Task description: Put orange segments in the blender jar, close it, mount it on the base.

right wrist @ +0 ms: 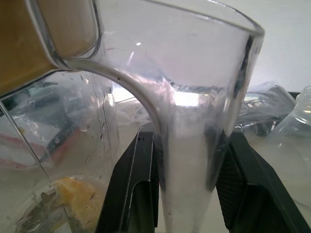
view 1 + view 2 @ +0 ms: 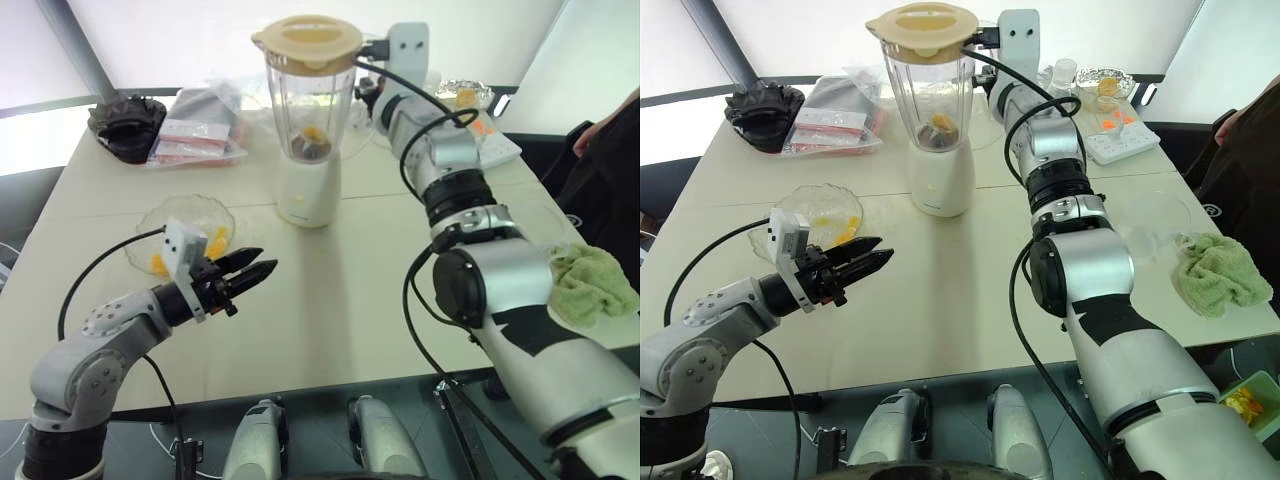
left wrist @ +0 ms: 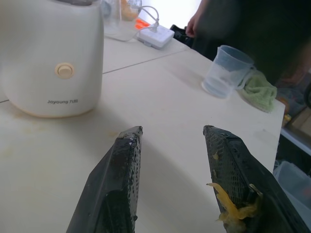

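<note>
Your right fingers (image 1: 146,194) are clamped on the blender jar's clear handle (image 1: 192,160), one on each side. The blender jar (image 2: 308,105) stands lidded on the cream base (image 2: 308,190), with orange segments (image 2: 314,133) lying by the blade hub. It looks seated, so confirm the jar sits square and locked before letting go; then spread the fingers slowly and back straight out, without tugging the handle sideways. Your left gripper (image 2: 256,270) hovers empty over the desk (image 2: 330,310), fingers apart, pulp stuck to one; keep it clear of the scalloped glass bowl (image 2: 190,212).
</note>
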Robot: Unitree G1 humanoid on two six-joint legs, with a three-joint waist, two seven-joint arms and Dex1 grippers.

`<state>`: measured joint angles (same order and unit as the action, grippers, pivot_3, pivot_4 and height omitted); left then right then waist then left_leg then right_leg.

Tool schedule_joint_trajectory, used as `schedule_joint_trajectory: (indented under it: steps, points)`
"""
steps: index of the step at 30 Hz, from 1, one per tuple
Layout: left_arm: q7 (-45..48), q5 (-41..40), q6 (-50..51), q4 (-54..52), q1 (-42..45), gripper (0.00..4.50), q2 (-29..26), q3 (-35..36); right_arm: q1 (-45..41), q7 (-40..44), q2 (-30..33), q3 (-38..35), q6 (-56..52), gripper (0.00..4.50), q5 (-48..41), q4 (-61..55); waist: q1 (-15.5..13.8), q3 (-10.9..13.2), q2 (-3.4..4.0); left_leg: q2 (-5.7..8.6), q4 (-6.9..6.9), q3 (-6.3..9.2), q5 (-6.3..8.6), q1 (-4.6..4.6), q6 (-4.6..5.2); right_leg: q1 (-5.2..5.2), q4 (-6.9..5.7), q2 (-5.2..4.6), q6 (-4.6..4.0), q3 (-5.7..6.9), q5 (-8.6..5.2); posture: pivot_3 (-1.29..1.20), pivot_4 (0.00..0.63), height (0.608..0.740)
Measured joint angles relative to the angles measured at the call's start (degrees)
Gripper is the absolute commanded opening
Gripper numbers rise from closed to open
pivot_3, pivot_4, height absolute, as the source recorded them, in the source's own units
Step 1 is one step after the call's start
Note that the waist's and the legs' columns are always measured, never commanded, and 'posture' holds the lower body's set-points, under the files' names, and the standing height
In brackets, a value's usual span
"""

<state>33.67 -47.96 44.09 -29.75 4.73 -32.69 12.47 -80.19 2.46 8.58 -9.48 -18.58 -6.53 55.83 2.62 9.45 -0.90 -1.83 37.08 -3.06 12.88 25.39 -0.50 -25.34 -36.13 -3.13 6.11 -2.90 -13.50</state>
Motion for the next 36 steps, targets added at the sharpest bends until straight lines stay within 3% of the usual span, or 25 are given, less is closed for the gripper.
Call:
schedule_joint_trajectory:
  steps: [14, 21, 33, 36]
  points:
    - [0.0, 1.3, 0.0, 2.6, 2.0, 2.04, -0.3, -0.6, 9.5, 0.3, -1.3, 1.2, -5.6, 0.96, -0.5, -16.1, 0.0, 0.0, -0.02, -0.01, 0.03, 0.07, 0.00, -0.07, 0.00, 0.10, -0.04, 0.02, 0.01, 0.04, 0.01, 0.00, 0.150, 0.740]
    - [-0.2, 2.0, -0.2, 2.6, 2.2, 2.09, 0.3, -1.6, 11.7, 2.0, -1.7, 2.1, -9.0, 4.39, -0.7, -14.9, 0.0, 0.0, -0.02, -0.02, 0.06, 0.09, -0.01, -0.11, 0.00, 0.14, -0.05, 0.09, 0.01, 0.03, 0.00, 0.00, 0.150, 0.740]
    - [-1.2, 2.5, -0.8, 2.6, 2.2, 2.09, 1.6, -2.3, 10.6, 2.2, 0.0, 2.0, -7.5, 4.46, -0.5, -12.9, 0.0, 0.0, -0.02, -0.06, 0.05, 0.14, -0.01, -0.09, -0.01, 0.13, -0.04, 0.18, 0.00, 0.03, 0.00, 0.00, 0.150, 0.740]
    - [-1.1, 2.5, -0.9, 3.1, 2.5, 2.09, 1.6, -2.3, 14.8, 4.1, 1.5, 2.6, -10.2, 4.46, -0.7, -20.2, -0.4, 0.0, -0.02, -0.05, 0.05, 0.21, -0.01, -0.08, -0.01, 0.18, -0.01, 0.18, 0.00, 0.04, 0.00, 0.00, 0.150, 0.740]
